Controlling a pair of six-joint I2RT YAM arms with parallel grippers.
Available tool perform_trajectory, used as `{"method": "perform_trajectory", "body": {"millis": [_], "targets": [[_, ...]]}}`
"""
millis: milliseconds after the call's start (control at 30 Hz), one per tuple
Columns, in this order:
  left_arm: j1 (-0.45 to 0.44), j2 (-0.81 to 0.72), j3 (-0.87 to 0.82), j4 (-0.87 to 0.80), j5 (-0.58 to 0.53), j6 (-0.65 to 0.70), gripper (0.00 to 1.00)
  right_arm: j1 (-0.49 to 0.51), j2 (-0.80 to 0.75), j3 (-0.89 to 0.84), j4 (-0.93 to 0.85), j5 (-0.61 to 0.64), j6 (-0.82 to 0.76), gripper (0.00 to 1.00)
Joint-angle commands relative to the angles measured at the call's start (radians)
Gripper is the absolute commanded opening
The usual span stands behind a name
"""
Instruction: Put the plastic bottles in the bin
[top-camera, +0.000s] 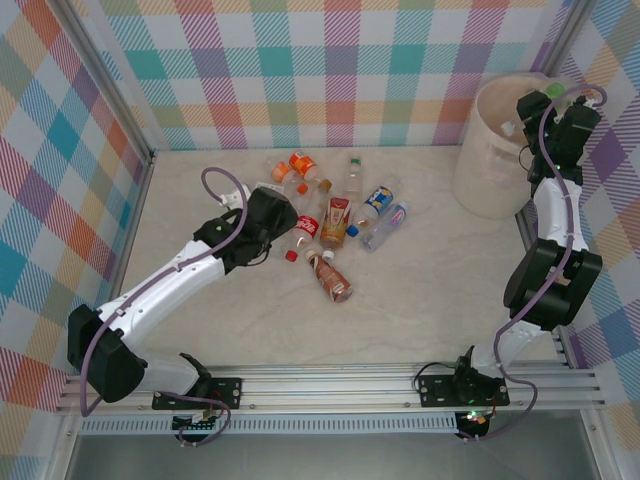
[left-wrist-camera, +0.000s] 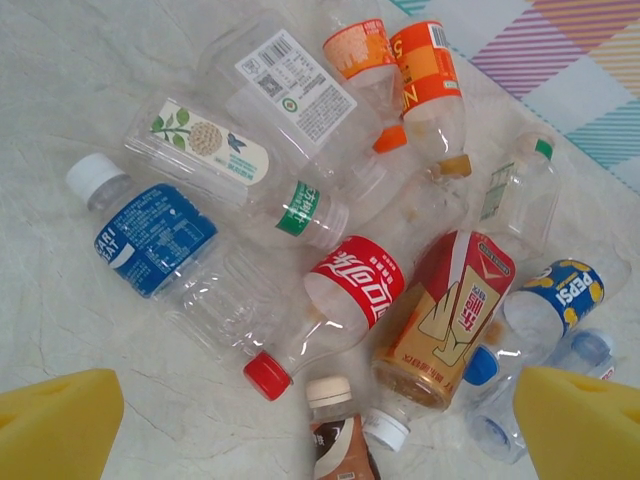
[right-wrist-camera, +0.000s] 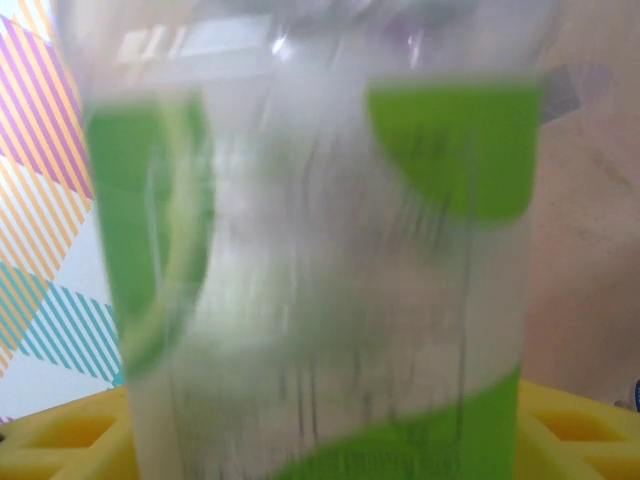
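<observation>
**Item 1, bin** (top-camera: 488, 165): I see it upright at 2 o'clock on the table (top-camera: 420, 310), in the back right corner, well apart from the heap.

**Item 2, right gripper** (top-camera: 556, 102): It hangs over the bin's rim, on the 3 o'clock side. On its wrist camera the yellow fingers (right-wrist-camera: 585, 430) sit either side of a green bottle (right-wrist-camera: 320, 280). The bottle is clear with lime label patches, being let go between them and badly blurred. From above I make out its green cap at the gripper.

**Item 3, bottles** (top-camera: 335, 215): A loose heap lying flat mid-table, a little towards 12 o'clock. On the left wrist camera I can log:
- a blue bottle (left-wrist-camera: 155, 238) with a white cap, at 9 o'clock
- a cola bottle (left-wrist-camera: 345, 295) with a red cap, in the middle
- a red-and-gold bottle (left-wrist-camera: 450, 315) touching it at 3 o'clock
- a Pepsi bottle (left-wrist-camera: 562, 293) beyond that
- two orange bottles (left-wrist-camera: 428, 70) at 12 o'clock
- a brown bottle (left-wrist-camera: 335, 445) at 6 o'clock

**Item 4, left gripper** (top-camera: 280, 205): It hovers at the heap's 9 o'clock edge. Its pads (left-wrist-camera: 55, 425) are spread wide, with nothing gripped and no bottle touched.
</observation>
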Motion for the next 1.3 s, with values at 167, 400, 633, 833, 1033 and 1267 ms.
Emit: {"method": "perform_trajectory", "body": {"millis": [167,400,633,833,1033,1267], "targets": [[0.001,-0.042,-0.055,0.056,-0.003,0.054,1.00,-0.009,0.003,0.001,-0.025,0.036,0.018,0.87],[0.002,-0.063,-0.077,0.050,-0.022,0.052,1.00,-0.009,-0.023,-0.017,-0.019,0.036,0.011,0.94],[0.008,-0.070,-0.108,0.035,-0.037,0.025,1.00,-0.010,-0.066,-0.025,-0.043,-0.028,-0.005,0.98],[0.042,-0.070,-0.141,0.006,-0.013,-0.010,1.00,-0.005,-0.147,-0.096,-0.026,-0.104,-0.008,1.00],[0.098,-0.073,-0.190,0.039,0.047,-0.023,1.00,0.015,-0.228,-0.185,0.010,-0.174,-0.026,1.00],[0.145,-0.054,-0.204,0.046,0.075,-0.040,1.00,0.036,-0.262,-0.191,-0.004,-0.307,-0.059,1.00]]}}
